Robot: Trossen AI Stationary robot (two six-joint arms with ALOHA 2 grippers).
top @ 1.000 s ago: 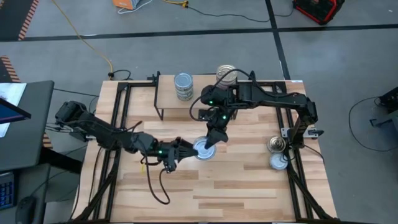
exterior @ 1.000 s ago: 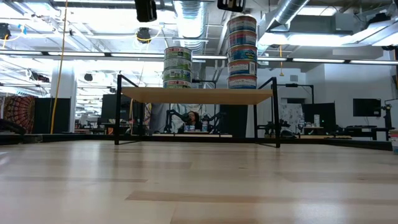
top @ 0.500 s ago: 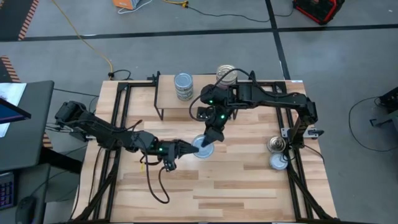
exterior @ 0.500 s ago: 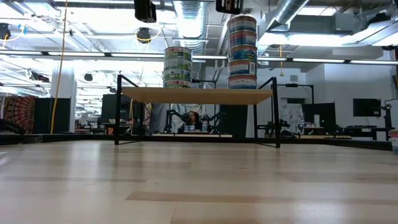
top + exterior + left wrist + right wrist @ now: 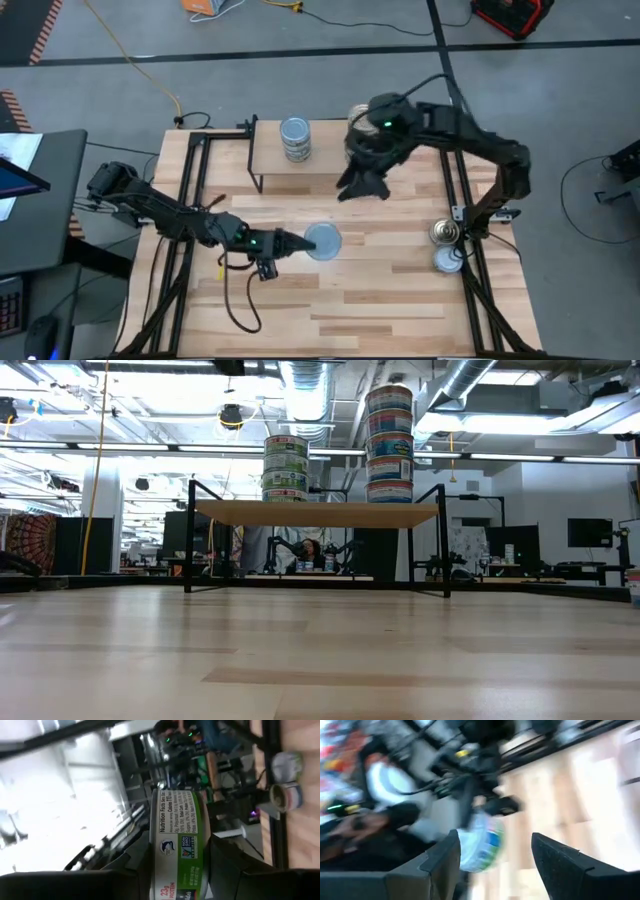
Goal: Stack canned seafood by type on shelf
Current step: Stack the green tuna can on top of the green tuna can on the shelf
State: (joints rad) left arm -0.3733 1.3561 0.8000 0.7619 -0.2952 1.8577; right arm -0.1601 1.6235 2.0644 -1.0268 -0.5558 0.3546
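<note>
My left gripper (image 5: 298, 242) reaches from the table's left to mid-table, shut on a flat round tin (image 5: 323, 240) with a green-and-white label (image 5: 176, 845). My right gripper (image 5: 358, 186) hangs open near the shelf's (image 5: 268, 160) front edge, apart from that tin; its wrist view shows the tin (image 5: 481, 844) farther off. Two stacks of tins stand on the shelf top (image 5: 315, 513): a green-labelled one (image 5: 286, 468) and a taller blue-labelled one (image 5: 389, 443). My right arm partly hides the blue stack in the high view. My left gripper pinches the tin between its two fingers (image 5: 136, 865), one on each flat face near the rim (image 5: 156, 870). The fingers come level from the table's left. The tin lies flat, top face up (image 5: 325, 238), lifted clear of the tabletop.
Two more tins (image 5: 445, 233) (image 5: 449, 260) sit by the table's right edge, next to the right arm's base. Black frame rails run along both sides of the table. Bare wood lies between the shelf and the near edge. A person sits in the room behind.
My right gripper has let go of the tin and drawn away from it, up and toward the shelf at the far edge. My left gripper has closed on the tin.
</note>
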